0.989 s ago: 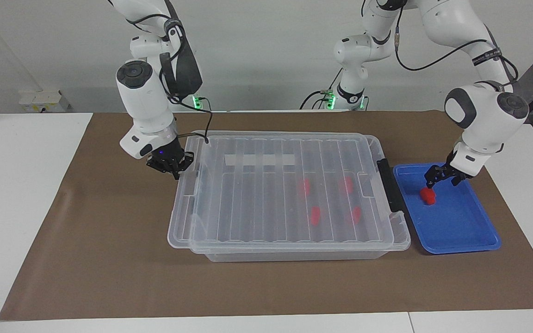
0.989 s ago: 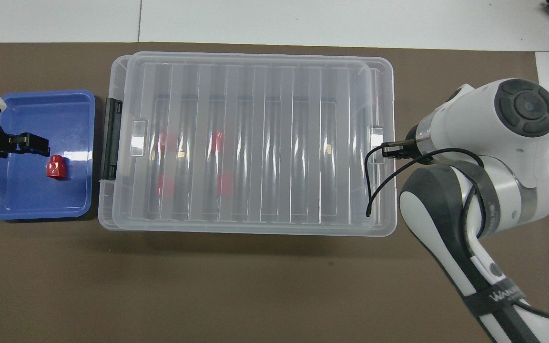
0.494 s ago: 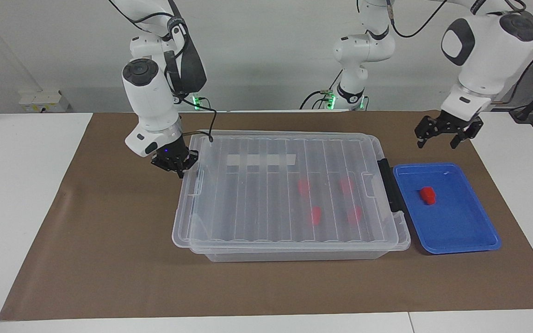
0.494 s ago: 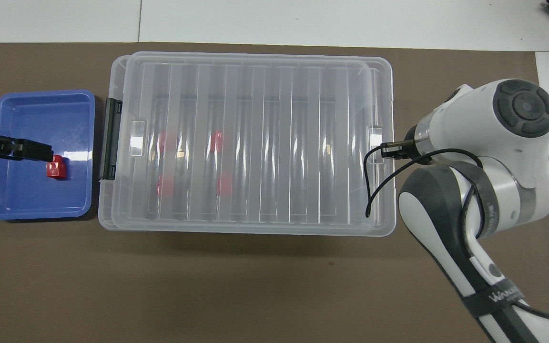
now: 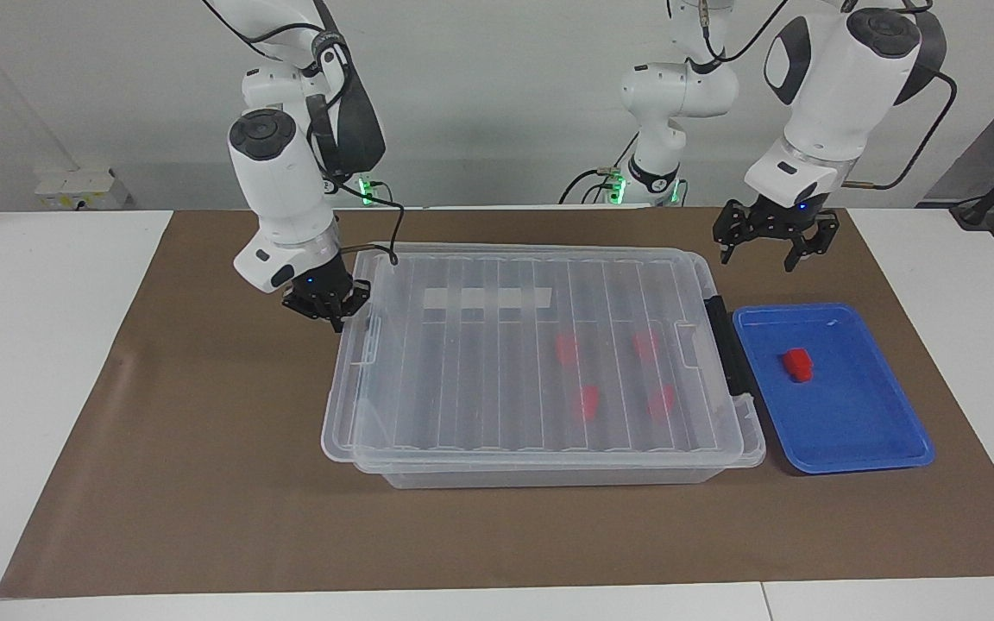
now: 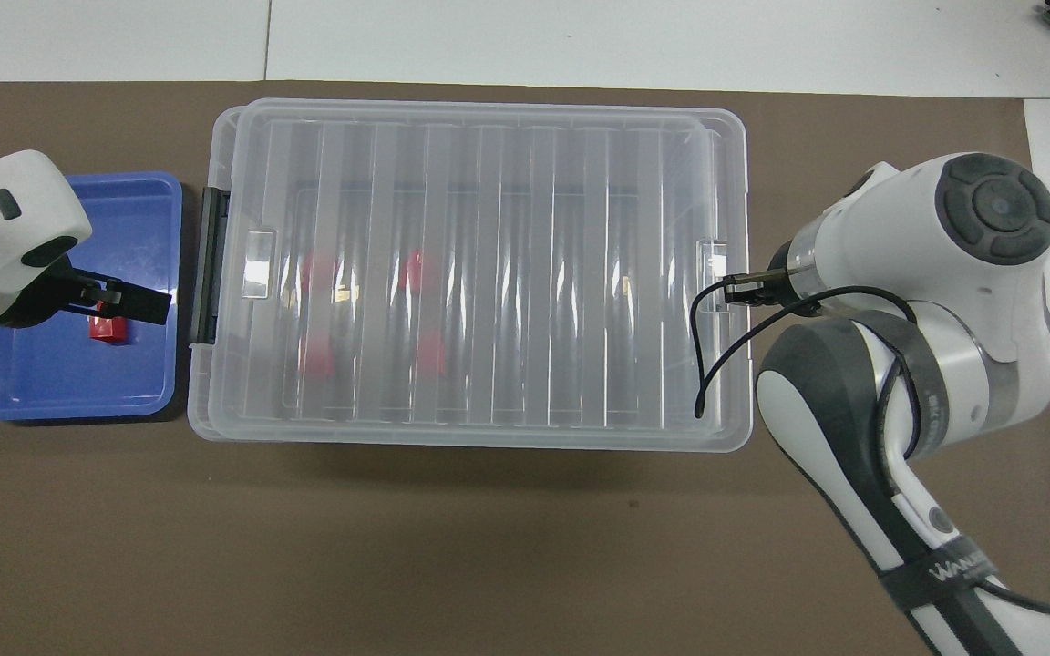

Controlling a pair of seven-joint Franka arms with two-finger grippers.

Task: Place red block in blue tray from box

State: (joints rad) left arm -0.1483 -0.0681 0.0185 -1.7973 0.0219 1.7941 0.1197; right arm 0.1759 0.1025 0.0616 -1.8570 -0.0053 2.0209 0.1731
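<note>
From my station I see the table (image 5: 57, 362) covered by a brown mat (image 5: 204, 483), and on it the box (image 5: 540, 362), a large clear bin with its ribbed lid (image 6: 479, 273) on, a whitish tape strip (image 5: 487, 298) across the lid and a black latch (image 5: 728, 345) at the end toward the left arm. Through the lid I make out four red blocks (image 5: 579, 402) lying inside, in the half toward the left arm's end.

Just beside the latch end sits the blue tray (image 5: 877, 431), flat on the mat. The red block (image 5: 798, 364) lies in it, alone and apart from the rim.

The left gripper (image 5: 766, 244) hangs high in the air with its fingers spread wide and nothing between them; in the overhead view it covers part of the block. The right gripper (image 5: 327, 304) is down at the box's other end, fingertips pinched together at the lid's edge; I cannot tell whether it grips the lid or only touches it.

The only writing I can read is on a strap on the right arm (image 6: 962, 572): "WAN", the rest hidden.
</note>
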